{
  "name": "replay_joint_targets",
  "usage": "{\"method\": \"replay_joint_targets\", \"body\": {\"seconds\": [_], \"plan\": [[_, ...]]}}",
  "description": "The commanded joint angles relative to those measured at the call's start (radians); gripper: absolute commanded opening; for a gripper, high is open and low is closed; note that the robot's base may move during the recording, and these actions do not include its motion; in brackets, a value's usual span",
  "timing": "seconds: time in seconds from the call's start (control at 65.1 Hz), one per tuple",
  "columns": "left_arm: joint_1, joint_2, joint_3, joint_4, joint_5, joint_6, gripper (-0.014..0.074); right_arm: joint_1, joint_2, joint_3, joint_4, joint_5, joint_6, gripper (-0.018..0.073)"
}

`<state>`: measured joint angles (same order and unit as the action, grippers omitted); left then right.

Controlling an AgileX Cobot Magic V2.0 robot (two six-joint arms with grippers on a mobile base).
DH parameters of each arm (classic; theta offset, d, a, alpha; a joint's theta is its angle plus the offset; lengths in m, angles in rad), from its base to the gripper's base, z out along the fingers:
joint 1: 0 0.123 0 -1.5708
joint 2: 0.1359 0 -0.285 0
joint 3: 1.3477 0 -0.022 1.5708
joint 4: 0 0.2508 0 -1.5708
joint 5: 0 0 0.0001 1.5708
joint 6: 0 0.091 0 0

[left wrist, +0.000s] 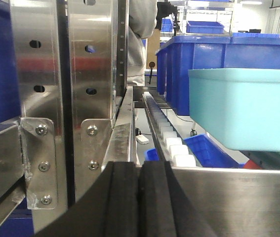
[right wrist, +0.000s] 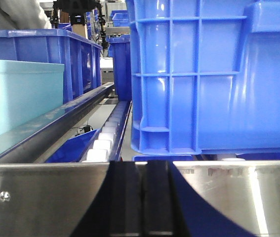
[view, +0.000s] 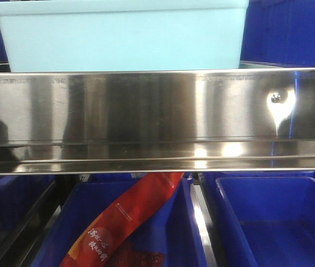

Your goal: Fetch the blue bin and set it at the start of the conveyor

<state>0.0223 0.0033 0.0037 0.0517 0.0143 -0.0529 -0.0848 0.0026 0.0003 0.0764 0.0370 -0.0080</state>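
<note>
The light cyan blue bin (view: 121, 34) sits on the shelf just behind the shiny steel front rail (view: 157, 119). In the left wrist view the bin (left wrist: 243, 108) is up and to the right of my left gripper (left wrist: 140, 170). In the right wrist view the bin (right wrist: 19, 96) is at the far left, away from my right gripper (right wrist: 146, 170). Both grippers are shut and empty, their black pads pressed together just in front of the steel rail. The conveyor start is out of view.
Dark royal-blue bins (right wrist: 214, 74) stand on the shelf right of the cyan bin and behind it (left wrist: 204, 64). White rollers (left wrist: 177, 148) run along the shelf. Below the rail are more blue bins (view: 279, 222), one holding a red packet (view: 124, 222). A steel upright (left wrist: 63, 98) stands at left.
</note>
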Motion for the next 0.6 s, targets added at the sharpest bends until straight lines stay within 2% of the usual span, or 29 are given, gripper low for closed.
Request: {"method": "replay_joint_targets", "body": {"seconds": [0.0, 0.584], "plan": [[0.002, -0.003, -0.004, -0.002, -0.022, 0.001, -0.0111, 0.004, -0.003, 0.0, -0.006, -0.022, -0.005, -0.0162], [0.002, -0.003, -0.004, -0.002, -0.029, 0.001, -0.0111, 0.004, -0.003, 0.0, -0.006, -0.049, -0.005, -0.0162]]}}
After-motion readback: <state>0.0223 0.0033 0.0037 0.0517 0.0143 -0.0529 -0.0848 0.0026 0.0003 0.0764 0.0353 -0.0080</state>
